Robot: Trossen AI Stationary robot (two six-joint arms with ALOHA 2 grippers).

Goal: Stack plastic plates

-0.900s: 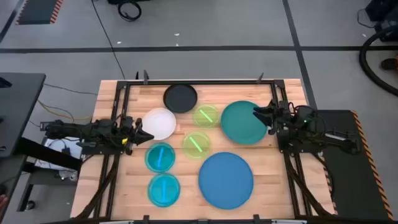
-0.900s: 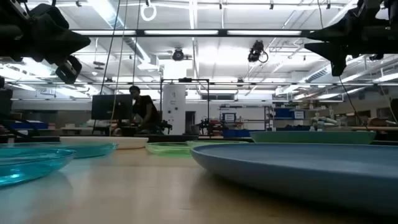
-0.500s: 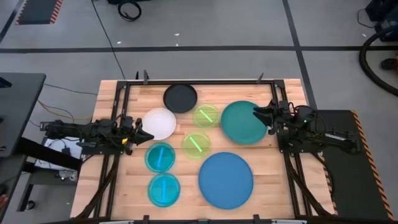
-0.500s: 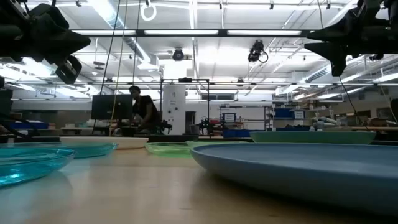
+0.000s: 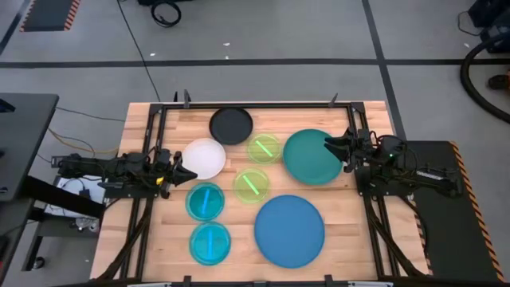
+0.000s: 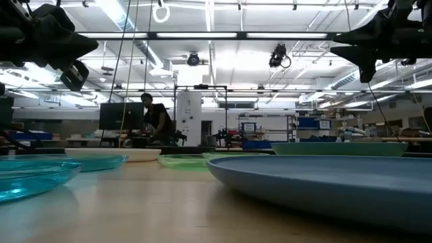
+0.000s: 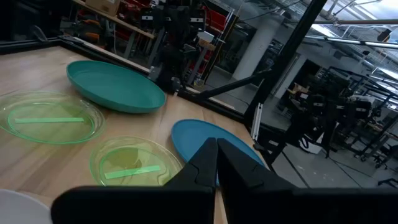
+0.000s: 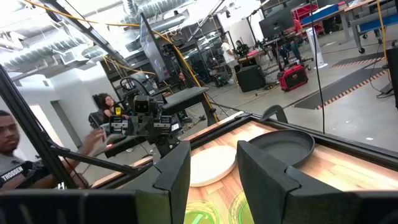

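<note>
All eight plates lie flat and apart on the wooden table. They are black (image 5: 231,125), white (image 5: 204,158), two lime-green (image 5: 264,148) (image 5: 252,185), teal (image 5: 312,157), blue (image 5: 289,230) and two cyan (image 5: 205,201) (image 5: 209,242). My left gripper (image 5: 188,171) (image 7: 216,151) is shut, raised at the white plate's near-left rim, and touches nothing. My right gripper (image 5: 330,147) (image 8: 213,163) is open and hovers above the teal plate's right part. In the low view both grippers (image 6: 67,64) (image 6: 364,64) hang well above the plates.
A black metal frame (image 5: 255,104) borders the table's far edge and sides. Bare wood (image 5: 351,227) shows to the right of the blue plate and along the near edge. Beyond the table, people (image 8: 18,155) sit in the room in the right wrist view.
</note>
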